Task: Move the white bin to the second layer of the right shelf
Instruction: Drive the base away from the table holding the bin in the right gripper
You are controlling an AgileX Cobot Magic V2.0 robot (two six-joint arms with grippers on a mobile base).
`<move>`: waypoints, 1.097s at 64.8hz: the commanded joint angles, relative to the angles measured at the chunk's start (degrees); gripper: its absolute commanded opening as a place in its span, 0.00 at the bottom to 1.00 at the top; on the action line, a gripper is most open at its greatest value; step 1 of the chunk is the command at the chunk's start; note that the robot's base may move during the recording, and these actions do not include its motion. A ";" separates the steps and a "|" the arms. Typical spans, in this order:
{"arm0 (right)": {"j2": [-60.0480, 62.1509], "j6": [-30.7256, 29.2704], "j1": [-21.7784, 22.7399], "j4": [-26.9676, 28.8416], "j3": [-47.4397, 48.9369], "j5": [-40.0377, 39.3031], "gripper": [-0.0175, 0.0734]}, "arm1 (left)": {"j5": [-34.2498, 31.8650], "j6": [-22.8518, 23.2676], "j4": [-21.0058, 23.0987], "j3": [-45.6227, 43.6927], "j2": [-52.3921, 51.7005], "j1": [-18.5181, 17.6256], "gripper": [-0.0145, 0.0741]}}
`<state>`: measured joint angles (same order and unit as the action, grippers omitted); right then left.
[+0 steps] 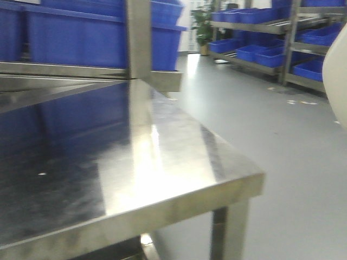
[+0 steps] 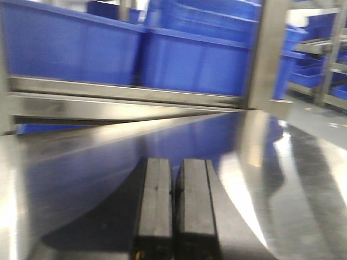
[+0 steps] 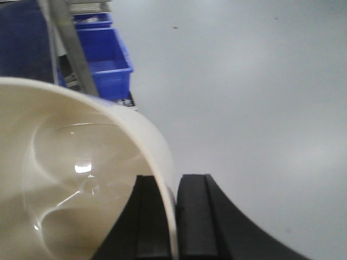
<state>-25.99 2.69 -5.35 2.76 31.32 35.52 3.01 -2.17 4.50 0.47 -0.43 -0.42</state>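
Cream-white smooth plastic tub, the white bin (image 3: 81, 162), hangs above grey floor (image 3: 260, 108), its rim clamped between the right gripper's (image 3: 174, 187) jaws. Left gripper (image 2: 176, 168) hovers over the steel table (image 2: 282, 179), jaws together (empty). Pickup looks done; the steel-framed rack (image 1: 271, 27) is well apart, so travel and placing remain.

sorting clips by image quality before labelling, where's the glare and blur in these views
Exterior front view: strong white glare on the steel table top, everything softly blurred. Left wrist view: blue crates smeared, glare streaks beside the shut left pincer. Right wrist view: small highlight inside the white bin, rim soft at the right pincer.
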 commanded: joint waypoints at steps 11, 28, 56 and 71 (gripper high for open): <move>-0.12 -0.17 0.42 0.52 1.70 -5.24 0.25 | -4.66 0.20 0.40 1.56 -0.94 0.06 0.26; -0.12 -0.17 0.42 0.52 1.70 -5.24 0.25 | -4.66 0.20 0.40 1.56 -0.94 0.06 0.26; -0.12 -0.17 0.42 0.52 1.70 -5.24 0.25 | -4.66 0.20 0.40 1.56 -0.94 0.06 0.26; -0.12 -0.17 0.42 0.52 1.70 -5.24 0.25 | -4.66 0.20 0.40 1.56 -0.94 0.06 0.26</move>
<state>-25.99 2.69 -5.35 2.76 31.32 35.62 3.01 -2.17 4.50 0.47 -0.43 -0.42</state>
